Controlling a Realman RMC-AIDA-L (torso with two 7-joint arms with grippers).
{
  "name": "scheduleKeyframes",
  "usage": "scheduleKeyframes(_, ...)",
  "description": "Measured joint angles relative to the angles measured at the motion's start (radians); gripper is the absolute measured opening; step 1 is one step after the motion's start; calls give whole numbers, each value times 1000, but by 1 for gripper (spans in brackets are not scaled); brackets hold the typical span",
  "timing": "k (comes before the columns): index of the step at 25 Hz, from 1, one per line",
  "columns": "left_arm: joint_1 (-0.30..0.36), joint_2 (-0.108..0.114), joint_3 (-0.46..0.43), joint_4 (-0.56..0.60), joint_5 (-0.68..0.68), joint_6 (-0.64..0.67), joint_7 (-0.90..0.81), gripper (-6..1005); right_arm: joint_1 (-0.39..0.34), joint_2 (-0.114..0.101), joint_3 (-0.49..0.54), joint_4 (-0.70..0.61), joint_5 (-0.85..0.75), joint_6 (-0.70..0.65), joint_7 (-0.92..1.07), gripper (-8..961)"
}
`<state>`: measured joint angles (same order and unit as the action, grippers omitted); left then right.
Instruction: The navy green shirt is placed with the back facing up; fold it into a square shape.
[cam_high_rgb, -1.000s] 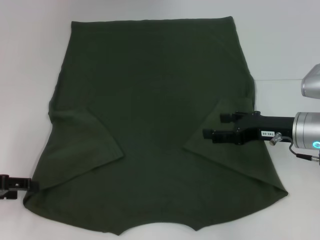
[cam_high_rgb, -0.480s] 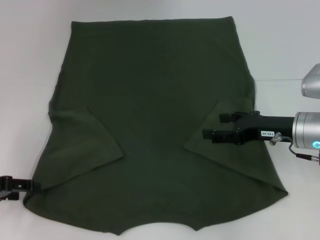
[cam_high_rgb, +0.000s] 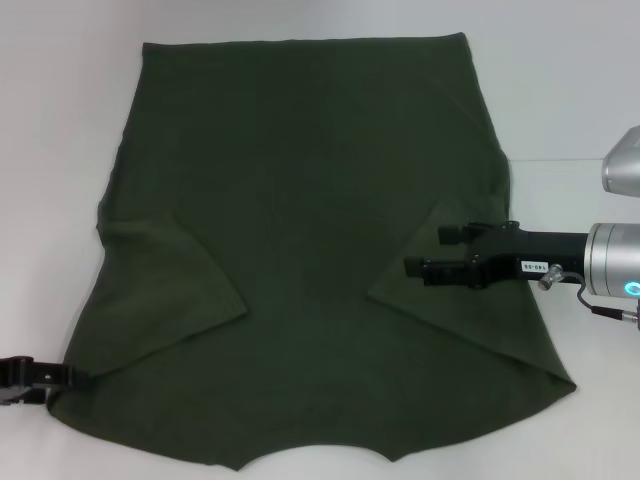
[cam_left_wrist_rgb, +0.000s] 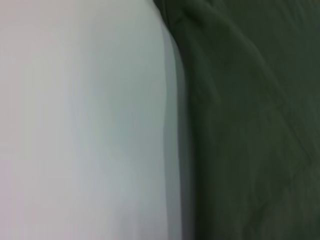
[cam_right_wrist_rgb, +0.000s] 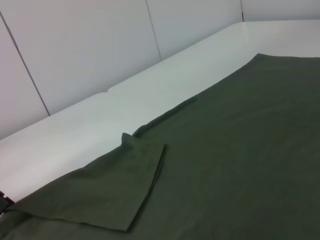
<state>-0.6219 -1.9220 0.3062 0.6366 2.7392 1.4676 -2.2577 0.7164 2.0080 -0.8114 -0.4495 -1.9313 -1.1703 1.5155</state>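
The navy green shirt (cam_high_rgb: 300, 200) lies flat on the white table (cam_high_rgb: 560, 90), and both short sleeves are folded inward onto its body. My right gripper (cam_high_rgb: 428, 251) is over the folded right sleeve (cam_high_rgb: 450, 300), open, with nothing between its fingers. My left gripper (cam_high_rgb: 40, 375) is low at the shirt's near left corner, right beside the fabric edge. The left wrist view shows the shirt's edge (cam_left_wrist_rgb: 240, 125) next to bare table (cam_left_wrist_rgb: 80, 125). The right wrist view looks across the shirt (cam_right_wrist_rgb: 240, 150) to the folded left sleeve (cam_right_wrist_rgb: 115, 195).
Bare white table surface surrounds the shirt on the left (cam_high_rgb: 50, 150), the far side and the right. Pale wall panels (cam_right_wrist_rgb: 75, 45) rise behind the table's far-left edge. The shirt's neckline is near the bottom of the head view.
My left gripper has shifted slightly nearer along the shirt's left lower edge. The right gripper and the shirt have not moved.
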Motion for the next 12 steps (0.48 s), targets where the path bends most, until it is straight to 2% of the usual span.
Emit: scheduleKeyframes(12,-18,2,11,-33,-1,4,-4,824,-1,0,0,0,0,0,0,914)
